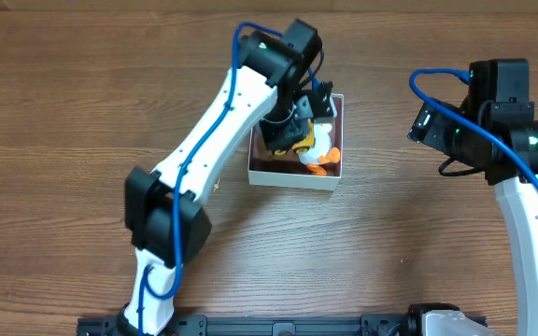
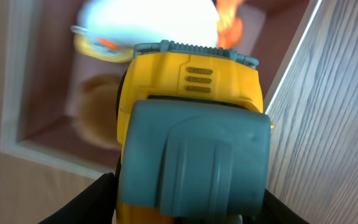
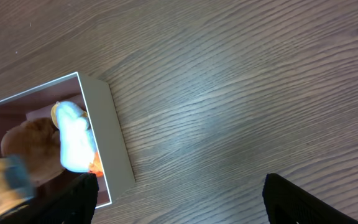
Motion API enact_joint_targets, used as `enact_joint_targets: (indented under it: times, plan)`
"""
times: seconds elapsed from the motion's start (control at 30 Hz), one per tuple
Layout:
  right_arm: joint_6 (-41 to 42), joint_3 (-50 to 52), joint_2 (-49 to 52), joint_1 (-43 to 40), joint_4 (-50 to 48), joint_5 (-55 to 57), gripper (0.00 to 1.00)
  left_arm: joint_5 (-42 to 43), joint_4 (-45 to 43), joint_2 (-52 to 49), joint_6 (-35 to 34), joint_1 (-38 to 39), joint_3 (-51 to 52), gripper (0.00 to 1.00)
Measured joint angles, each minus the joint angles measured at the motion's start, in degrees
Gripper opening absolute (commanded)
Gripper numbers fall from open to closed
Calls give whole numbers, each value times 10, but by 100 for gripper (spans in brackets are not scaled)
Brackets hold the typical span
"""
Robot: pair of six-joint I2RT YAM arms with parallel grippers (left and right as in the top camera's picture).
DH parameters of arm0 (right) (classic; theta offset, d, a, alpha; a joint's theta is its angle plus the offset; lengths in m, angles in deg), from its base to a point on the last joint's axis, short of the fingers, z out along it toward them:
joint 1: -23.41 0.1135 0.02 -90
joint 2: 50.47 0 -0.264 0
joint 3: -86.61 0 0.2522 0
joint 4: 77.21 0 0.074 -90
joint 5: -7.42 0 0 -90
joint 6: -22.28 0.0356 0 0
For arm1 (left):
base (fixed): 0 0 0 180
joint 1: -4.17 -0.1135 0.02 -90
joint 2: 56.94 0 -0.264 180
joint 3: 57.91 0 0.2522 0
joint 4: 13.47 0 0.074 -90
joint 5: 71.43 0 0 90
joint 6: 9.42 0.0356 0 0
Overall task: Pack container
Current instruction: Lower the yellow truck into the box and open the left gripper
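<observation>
Container sat directly under the left claw, which pinched a yellow-and-grey toy between its fingers. Just beyond it, inside the pink well, lay a white duck and a brown toy. Right claw hung spread and empty over the wooden table, with the container well off to its left.

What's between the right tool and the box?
Only bare wooden table; the right wrist view shows nothing between the right tool and the box.
</observation>
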Motion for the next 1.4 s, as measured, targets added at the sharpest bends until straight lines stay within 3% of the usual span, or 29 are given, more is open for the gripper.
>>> enact_joint_targets:
  times: [0.43, 0.53, 0.57, 0.7, 0.87, 1.17, 1.27, 1.4]
  plan:
    - [-7, 0, 0, 0, 5, 0, 87, 37, 25, -84, 25, 6, 4, 9]
    - [-7, 0, 0, 0, 5, 0, 87, 39, 23, -85, 7, 7, 4, 20]
    - [-7, 0, 0, 0, 5, 0, 87, 39, 23, -85, -3, 7, 4, 29]
    - [-7, 0, 0, 0, 5, 0, 87, 42, 27, -87, -41, 9, -7, 33]
    - [-7, 0, 0, 0, 7, 0, 87, 47, 40, -89, -83, 10, -43, 48]
    - [-9, 0, 0, 0, 8, 0, 87, 71, 75, -89, -114, 10, -71, 43]
    - [-9, 0, 0, 0, 8, 0, 87, 76, 85, -89, -118, 10, -71, 35]
    - [-9, 0, 0, 0, 8, 0, 87, 78, 82, -89, -120, 10, -71, 33]
